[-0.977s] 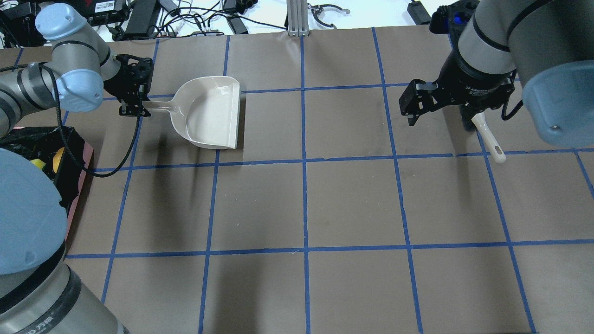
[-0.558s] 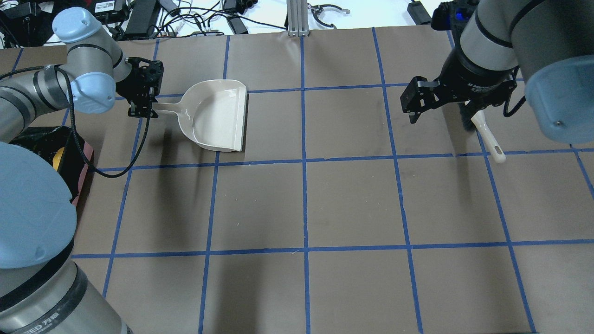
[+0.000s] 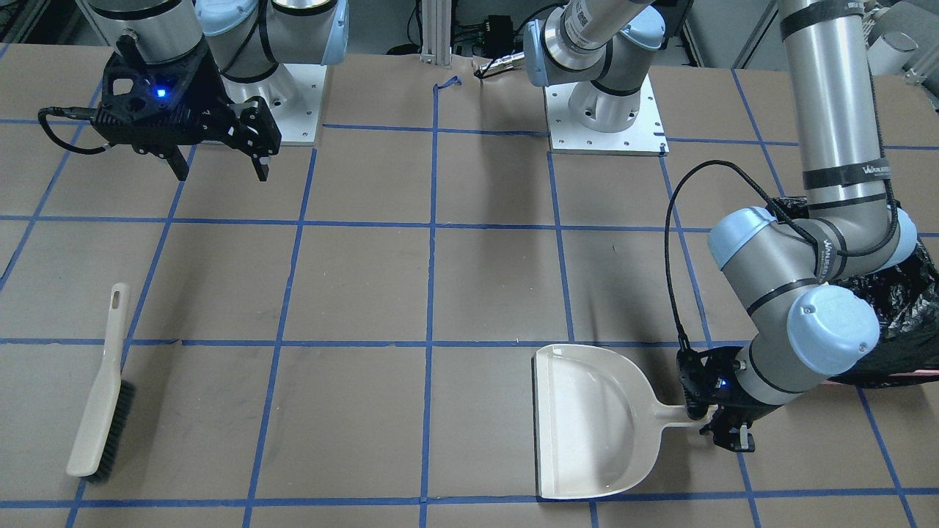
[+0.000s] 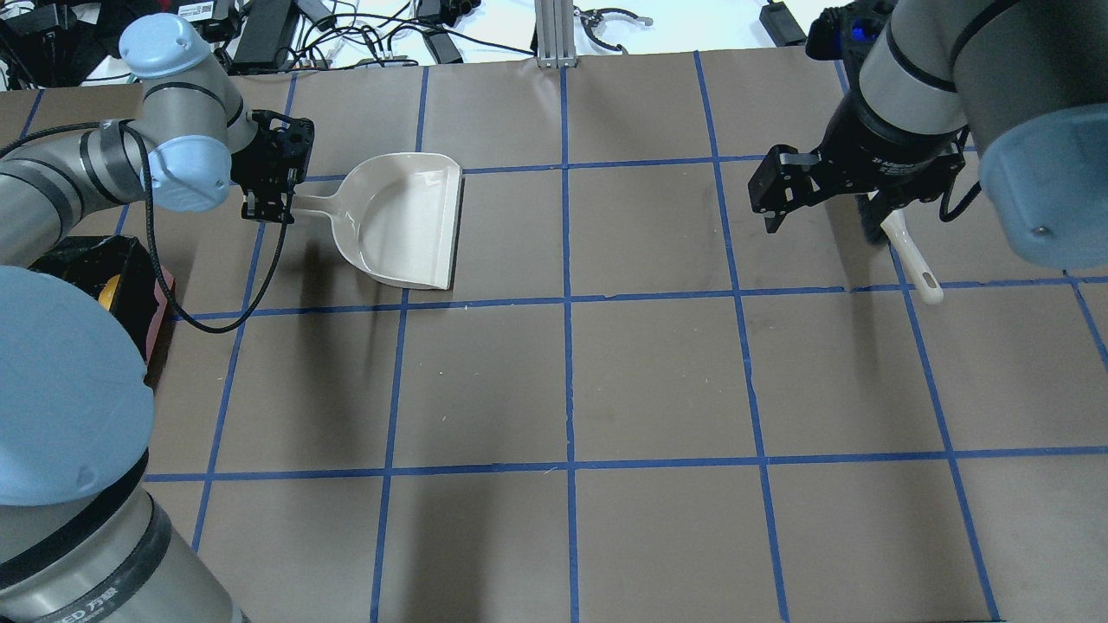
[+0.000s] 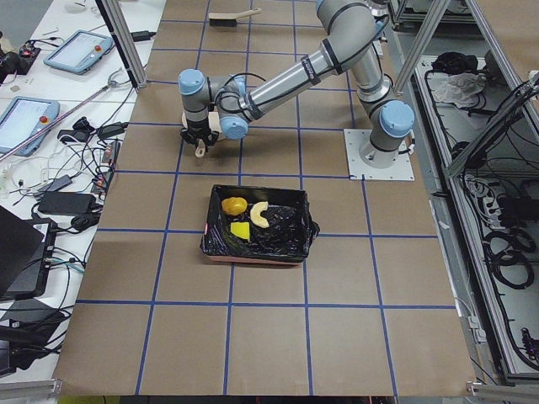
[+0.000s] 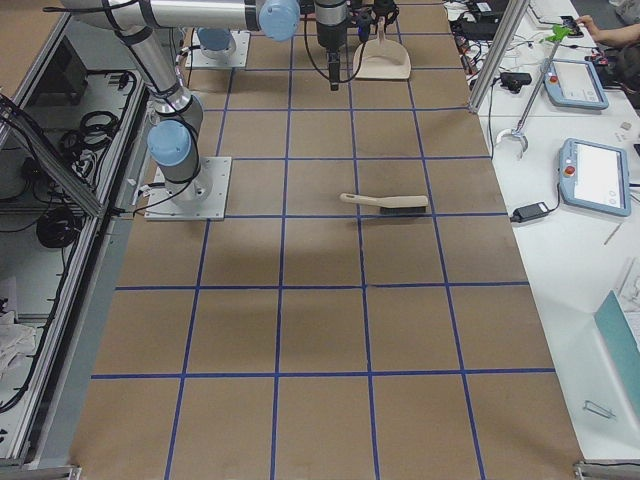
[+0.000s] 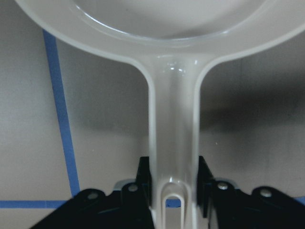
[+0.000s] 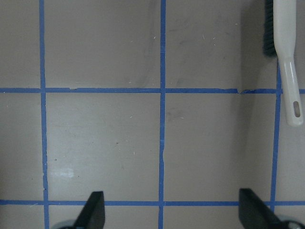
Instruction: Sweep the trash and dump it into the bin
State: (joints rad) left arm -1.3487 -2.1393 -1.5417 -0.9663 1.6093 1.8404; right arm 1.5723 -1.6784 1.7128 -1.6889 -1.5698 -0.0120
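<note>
The left tool (image 4: 270, 206) is clamped on the handle of the beige dustpan (image 4: 402, 221); the right tool (image 3: 221, 172) hangs above the bench (image 4: 658, 372) with its fingers spread wide apart; the hand brush (image 3: 99, 411) lies flat near it; the croissant piece (image 5: 258, 214), golden lump (image 5: 234, 204) and yellow sponge wedge (image 5: 240, 230) lie together inside the black-lined bin (image 5: 290, 236), well apart from the dustpan.

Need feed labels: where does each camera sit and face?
Front-facing: across table, facing robot; left arm, right arm.
Overhead: behind robot, looking down; both arms.
Left: table's left end; bin, left arm.
Right: right end; brush, right arm's base.
Left wrist: fingers clamp dustpan.
Right wrist: open fingers above table.
Front-facing, overhead share dustpan, brush.
</note>
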